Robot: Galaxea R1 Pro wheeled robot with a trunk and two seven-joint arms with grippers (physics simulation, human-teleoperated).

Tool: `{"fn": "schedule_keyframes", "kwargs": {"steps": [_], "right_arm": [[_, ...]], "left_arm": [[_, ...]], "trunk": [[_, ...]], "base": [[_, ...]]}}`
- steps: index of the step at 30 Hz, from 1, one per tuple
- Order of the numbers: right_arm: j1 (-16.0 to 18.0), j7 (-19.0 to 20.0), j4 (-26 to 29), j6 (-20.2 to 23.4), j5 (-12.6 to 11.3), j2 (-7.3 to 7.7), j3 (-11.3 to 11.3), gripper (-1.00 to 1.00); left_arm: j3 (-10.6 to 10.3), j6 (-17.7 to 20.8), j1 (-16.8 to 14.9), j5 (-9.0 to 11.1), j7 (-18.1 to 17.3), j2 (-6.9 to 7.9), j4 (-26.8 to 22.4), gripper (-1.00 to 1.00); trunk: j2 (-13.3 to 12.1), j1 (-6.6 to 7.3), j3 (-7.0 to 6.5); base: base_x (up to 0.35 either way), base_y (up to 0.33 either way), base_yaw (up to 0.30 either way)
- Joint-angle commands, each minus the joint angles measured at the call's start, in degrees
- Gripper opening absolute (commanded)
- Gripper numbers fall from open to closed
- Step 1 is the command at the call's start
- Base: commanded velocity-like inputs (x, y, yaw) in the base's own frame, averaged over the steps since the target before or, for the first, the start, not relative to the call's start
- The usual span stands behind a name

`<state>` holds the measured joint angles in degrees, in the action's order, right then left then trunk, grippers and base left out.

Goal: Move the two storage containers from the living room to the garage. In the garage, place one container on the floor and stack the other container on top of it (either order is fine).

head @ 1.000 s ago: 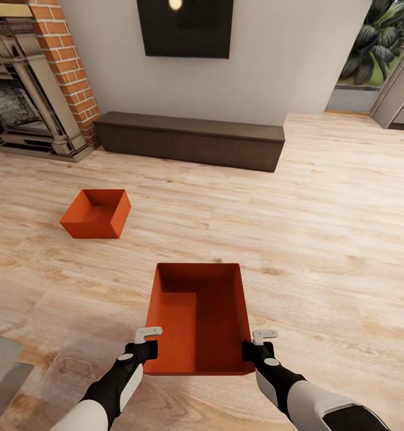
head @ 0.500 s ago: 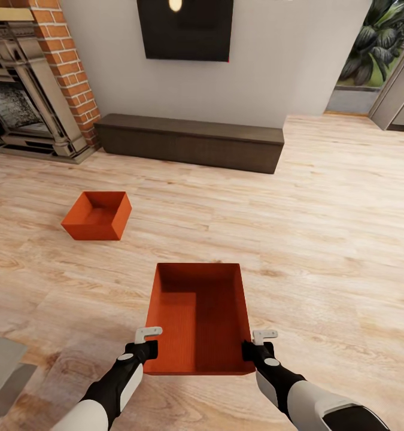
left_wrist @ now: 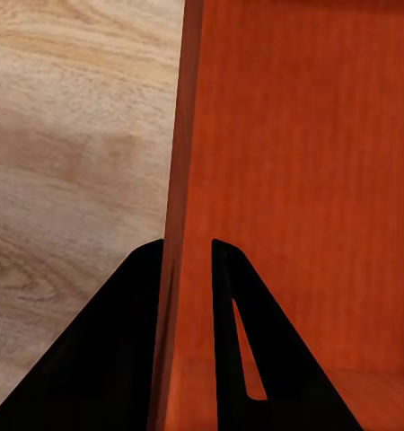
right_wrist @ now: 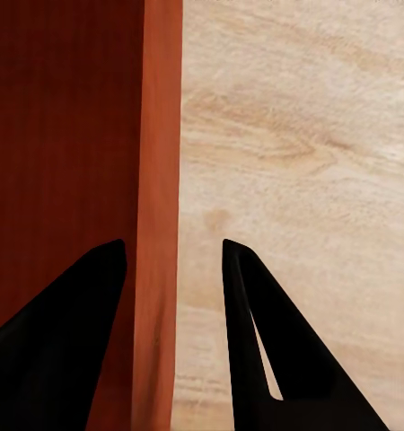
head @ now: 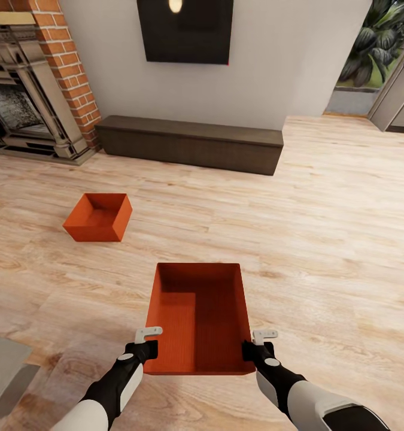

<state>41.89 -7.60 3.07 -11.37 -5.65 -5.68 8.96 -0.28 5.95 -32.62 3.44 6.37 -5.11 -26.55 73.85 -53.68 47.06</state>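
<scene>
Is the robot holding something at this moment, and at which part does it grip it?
Yes: the near storage container. The left gripper pinches its left side wall; the right gripper straddles its right wall with a visible gap.

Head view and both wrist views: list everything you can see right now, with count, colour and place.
storage containers: 2, orange-red; one held between the grippers, one on the wood floor ahead to the left
wood floor: 1, light plank
bench: 1, dark brown, against the wall
TV: 1, black, on the wall
fireplace: 1, red brick surround, far left
plant: 1, green, far right
left gripper: on the held container's left wall
right gripper: straddling its right wall
</scene>
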Motion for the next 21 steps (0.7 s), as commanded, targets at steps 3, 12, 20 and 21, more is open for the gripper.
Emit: {"fn": "schedule_keyframes", "kwargs": {"steps": [3, 12, 20, 21], "right_arm": [[0.0, 0.1, 0.2, 0.0, 0.4, -0.04, -1.0, -1.00], [0.0, 0.1, 0.2, 0.0, 0.4, -0.04, -1.0, -1.00], [0.0, 0.1, 0.2, 0.0, 0.4, -0.11, -1.0, -1.00], [0.0, 0.1, 0.2, 0.0, 0.4, -0.12, -1.0, -1.00]], "left_arm": [[0.8, 0.4, 0.0, -0.1, 0.5, 0.01, -0.1, -1.00], [0.8, 0.4, 0.0, -0.1, 0.5, 0.01, 0.0, -1.00], [0.8, 0.4, 0.0, -0.1, 0.5, 0.01, 0.2, -1.00], [0.8, 0.4, 0.0, -0.1, 0.5, 0.01, 0.2, -1.00]], "trunk": [[-1.2, 0.67, -0.51], [-4.8, 2.64, -2.13], [-8.0, 4.40, -3.56], [-8.4, 4.62, -3.74]], "base": [[0.000, 0.000, 0.000], [0.000, 0.000, 0.000], [0.000, 0.000, 0.000], [0.000, 0.000, 0.000]]}}
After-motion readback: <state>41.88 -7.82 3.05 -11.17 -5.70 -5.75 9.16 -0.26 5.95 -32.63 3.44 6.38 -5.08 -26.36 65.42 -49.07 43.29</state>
